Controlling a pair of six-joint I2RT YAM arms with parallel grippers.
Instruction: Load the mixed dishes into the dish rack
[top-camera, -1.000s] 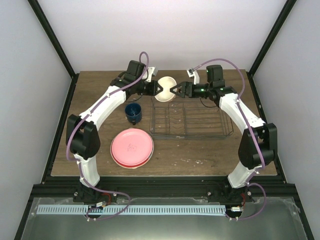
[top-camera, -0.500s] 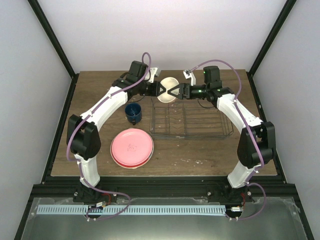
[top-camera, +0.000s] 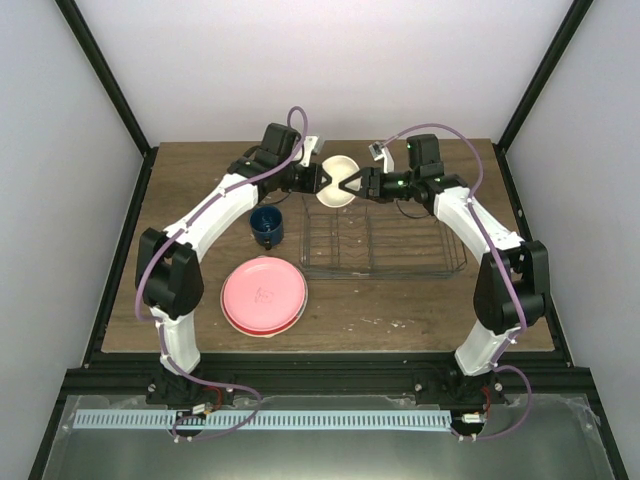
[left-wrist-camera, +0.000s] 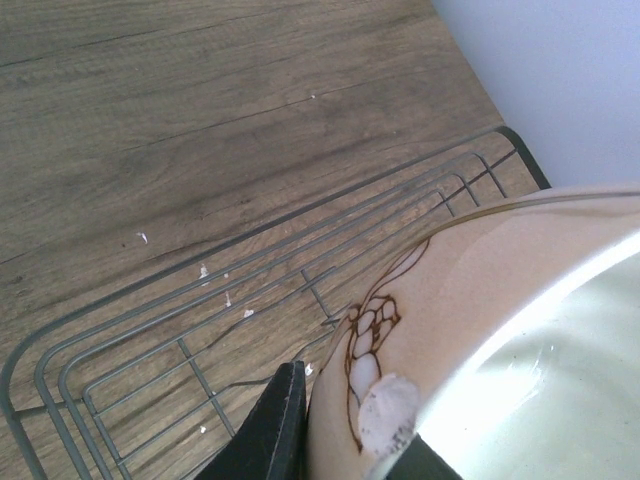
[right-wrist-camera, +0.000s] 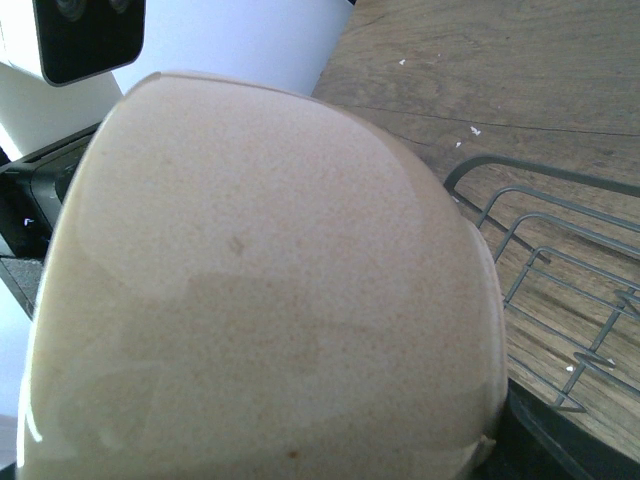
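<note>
Cream bowl (top-camera: 336, 193) held in the air between both grippers, above the dish rack's (top-camera: 380, 272) upper-left corner.

Lowest in the top view, the pink plate (top-camera: 264, 290) lies flat on the worktop (top-camera: 400, 310) left of centre, with a darker red rim (top-camera: 262, 331) showing under its lower edge. The dark blue mug (top-camera: 266, 224) stands just above the plate, beside the rack's left end, and the rack itself fills mid-frame. Higher up, the left gripper (top-camera: 322, 180) pinches the bowl's rim. The left wrist view shows one dark finger (left-wrist-camera: 275, 430) on the patterned outer wall and another inside the rim, with rack wires below. The right gripper (top-camera: 350, 185) meets the bowl from the right with its fingers spread around the edge. Its wrist view is filled by the bowl's underside, but the gripper is clamping it.
</note>
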